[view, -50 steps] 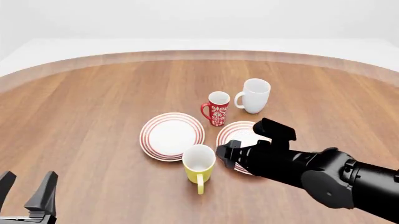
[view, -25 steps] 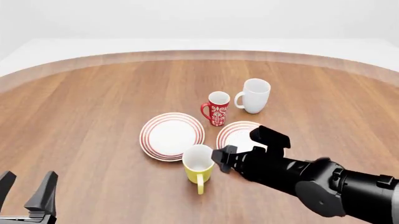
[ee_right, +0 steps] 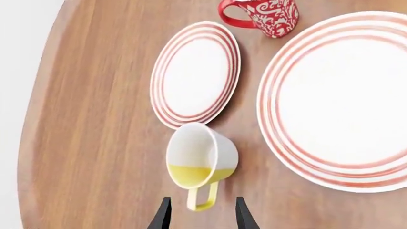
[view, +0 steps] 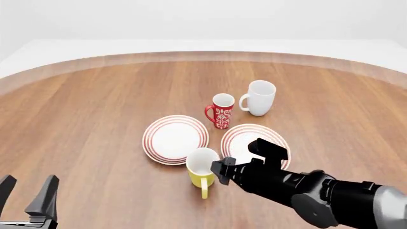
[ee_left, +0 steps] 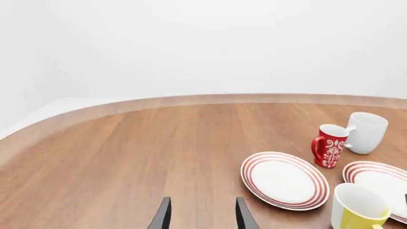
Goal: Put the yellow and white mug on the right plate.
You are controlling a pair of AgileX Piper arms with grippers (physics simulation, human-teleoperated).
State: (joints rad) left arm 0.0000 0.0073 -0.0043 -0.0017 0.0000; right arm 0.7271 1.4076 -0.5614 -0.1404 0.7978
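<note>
The yellow and white mug [view: 202, 168] stands upright on the table, its handle [view: 203, 192] pointing toward the near edge. It sits just in front of the gap between the two plates. It also shows in the left wrist view [ee_left: 356, 212] and in the right wrist view [ee_right: 198, 160]. The right plate [view: 245, 139] is empty and lies to the mug's right; it also shows in the right wrist view [ee_right: 337, 100]. My right gripper [view: 220, 170] is open beside the mug's right side. In its wrist view [ee_right: 200, 217] the mug's handle lies just ahead of its fingertips. My left gripper [view: 26, 192] is open and empty at the near left.
The left plate [view: 175, 138] lies left of the right plate. A red patterned mug [view: 222, 110] stands behind the plates and an all-white mug [view: 259, 98] stands to its right. My right arm covers the right plate's near edge.
My right gripper has moved left and nearer, off the right plate and up to the yellow mug. The mug, plates and left arm have not moved.
</note>
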